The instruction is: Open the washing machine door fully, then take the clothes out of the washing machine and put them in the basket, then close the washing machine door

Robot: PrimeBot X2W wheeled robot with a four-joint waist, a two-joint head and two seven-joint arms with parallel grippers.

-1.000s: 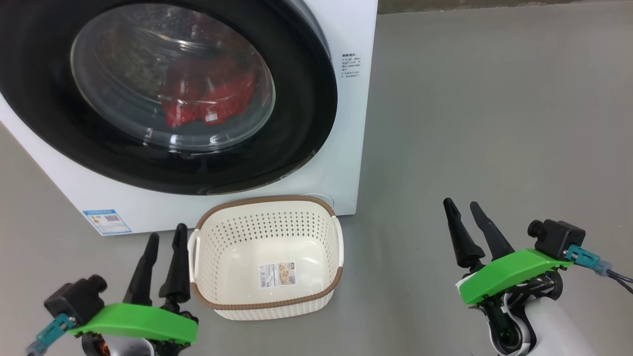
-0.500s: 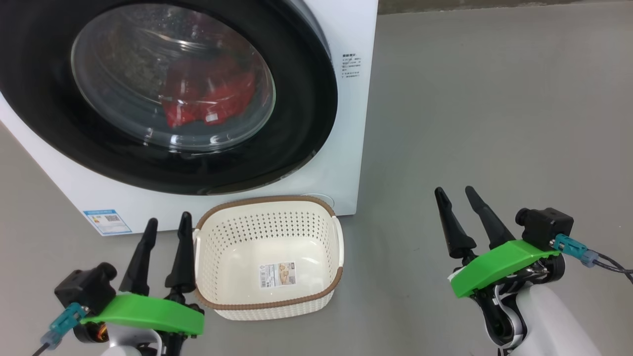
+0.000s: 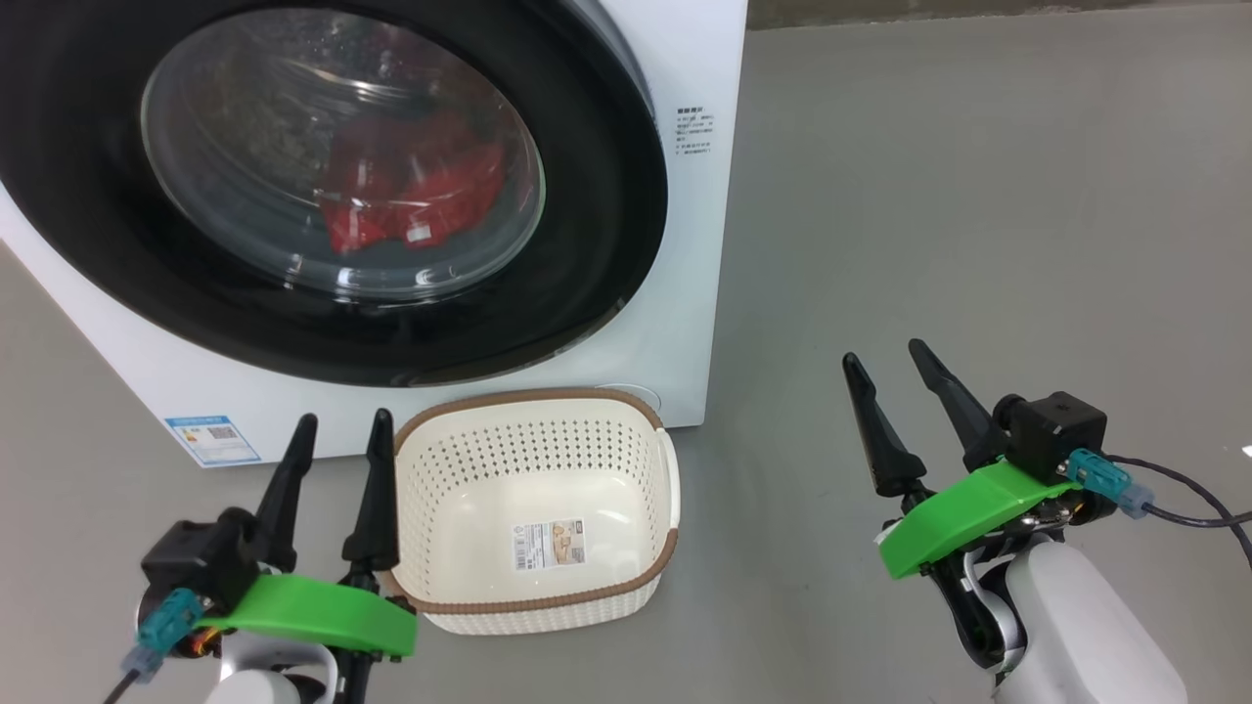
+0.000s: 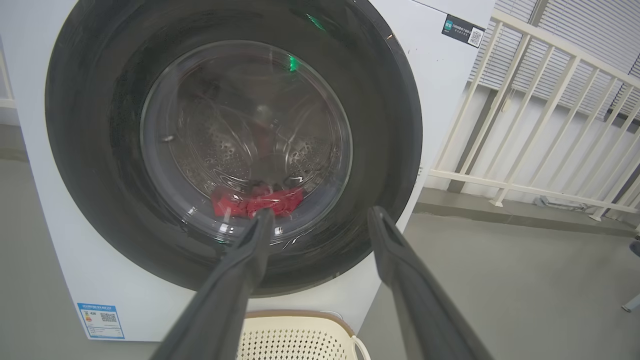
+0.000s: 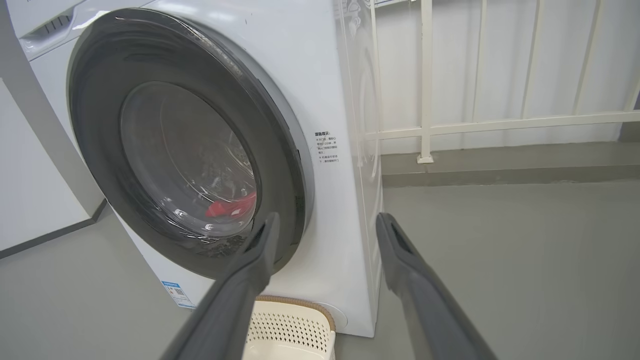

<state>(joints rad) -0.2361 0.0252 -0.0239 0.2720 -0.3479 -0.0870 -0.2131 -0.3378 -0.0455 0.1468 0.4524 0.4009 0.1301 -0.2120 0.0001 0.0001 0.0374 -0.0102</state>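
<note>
Head view, upper left of frame: washing machine door (image 3: 611, 196) shut against washing machine (image 3: 702, 293), red clothes (image 3: 411, 196) behind glass. Lower centre: basket (image 3: 528, 395) upright on floor (image 3: 978, 196), just below door. Lower left: left tool (image 3: 345, 418), fingers apart, holding nothing, just beside basket. Lower right: right tool (image 3: 882, 352), fingers apart, holding nothing, well apart from basket.

I see the washing machine door (image 3: 606, 196) with its glossy black rim, clear glass, soft red clothes (image 3: 411, 196), and the perforated plastic basket (image 3: 533, 464).
</note>
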